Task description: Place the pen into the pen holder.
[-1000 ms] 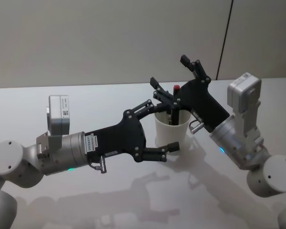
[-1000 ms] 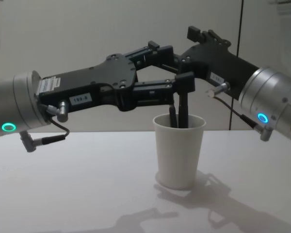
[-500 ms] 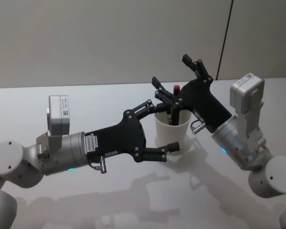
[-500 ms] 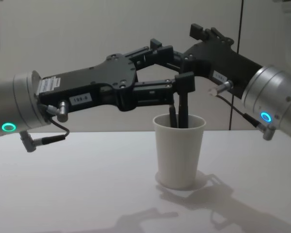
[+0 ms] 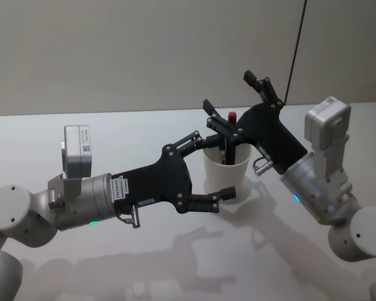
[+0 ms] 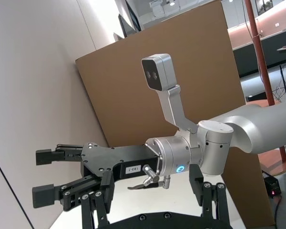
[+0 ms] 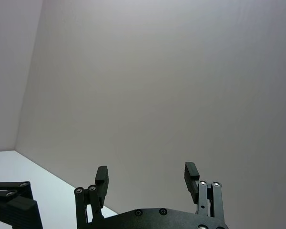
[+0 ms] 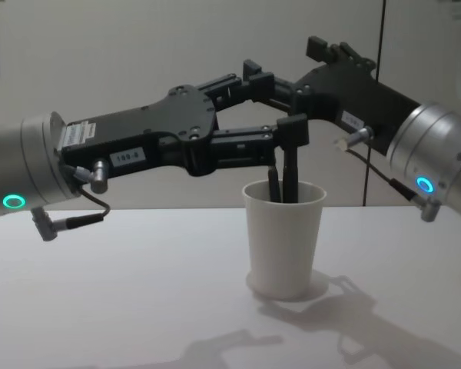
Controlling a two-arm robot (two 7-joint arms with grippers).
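Note:
The pen holder (image 5: pixel 226 175) is a white paper cup (image 8: pixel 284 240) standing on the table. The pen (image 5: pixel 230 139), black with a red cap, stands upright inside it, and a shorter dark stick leans beside the pen (image 8: pixel 290 174). My left gripper (image 5: pixel 214 165) is open, with both fingers higher than the cup's rim; its near finger (image 8: pixel 293 128) hides the pen's top in the chest view. My right gripper (image 5: pixel 229 91) is open and empty, above and behind the cup, apart from the pen. The left wrist view shows the right gripper (image 6: pixel 43 175) with spread fingers.
The white table (image 5: pixel 175 263) is bare around the cup. A plain wall (image 5: pixel 144 50) stands close behind it. The right gripper (image 7: pixel 146 172) points at this wall, with a left finger (image 7: pixel 9 205) at the corner of that view.
My right gripper has drawn slightly up and back to the right, away from the cup, still open. The left arm, the cup and the pen have not moved.

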